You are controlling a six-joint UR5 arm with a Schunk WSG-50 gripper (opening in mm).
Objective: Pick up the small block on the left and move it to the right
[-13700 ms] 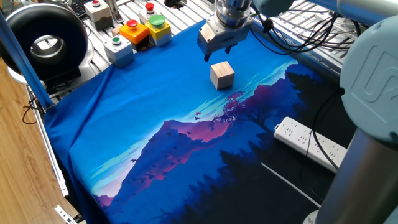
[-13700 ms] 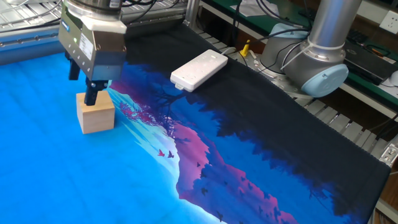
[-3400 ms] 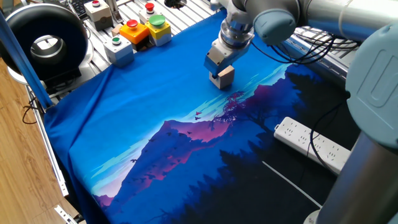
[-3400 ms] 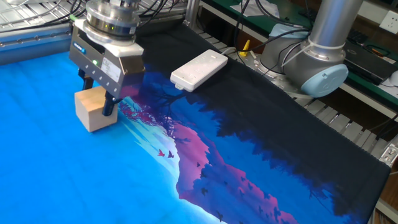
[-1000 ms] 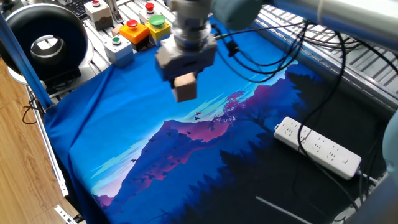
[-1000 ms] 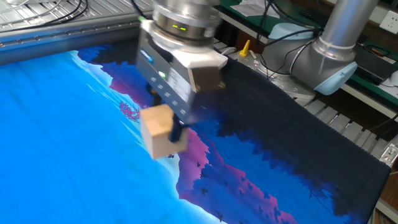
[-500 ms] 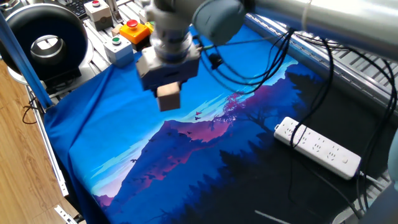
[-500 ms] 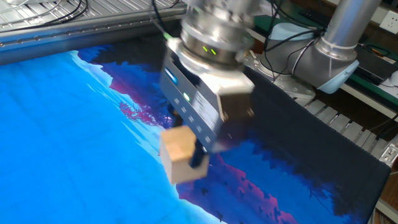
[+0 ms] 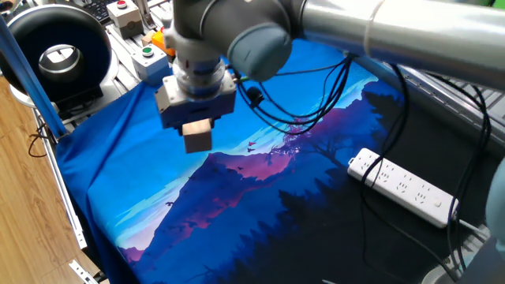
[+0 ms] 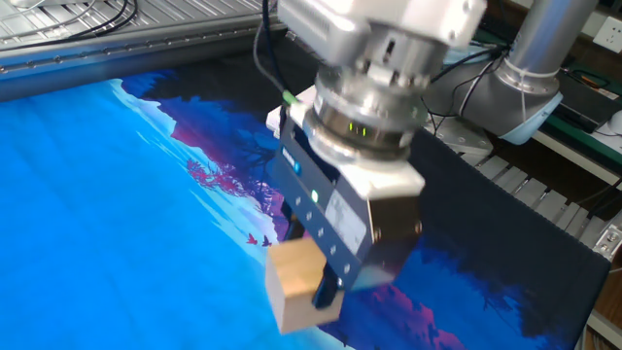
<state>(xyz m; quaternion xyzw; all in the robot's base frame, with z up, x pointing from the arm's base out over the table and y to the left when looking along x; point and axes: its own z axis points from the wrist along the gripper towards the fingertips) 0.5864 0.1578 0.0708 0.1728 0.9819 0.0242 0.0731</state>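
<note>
The small block (image 9: 197, 136) is a plain light-tan wooden cube. My gripper (image 9: 196, 131) is shut on it and holds it in the air above the blue mountain-print cloth (image 9: 158, 197). In the other fixed view the gripper (image 10: 309, 282) shows close up, with the block (image 10: 299, 283) clamped between its fingers above the cloth (image 10: 117, 214). The arm's body hides part of the cloth behind it.
Grey button boxes (image 9: 150, 59) with red, green and orange buttons stand at the cloth's far edge, beside a black round device (image 9: 55, 47). A white power strip (image 9: 406, 193) lies on the dark part of the cloth. The arm's base (image 10: 505, 68) stands beyond the table.
The gripper has carried the block from where it was picked up across the cloth, away from the power strip in one view and toward the camera in the other. The gripper has closed on the block.
</note>
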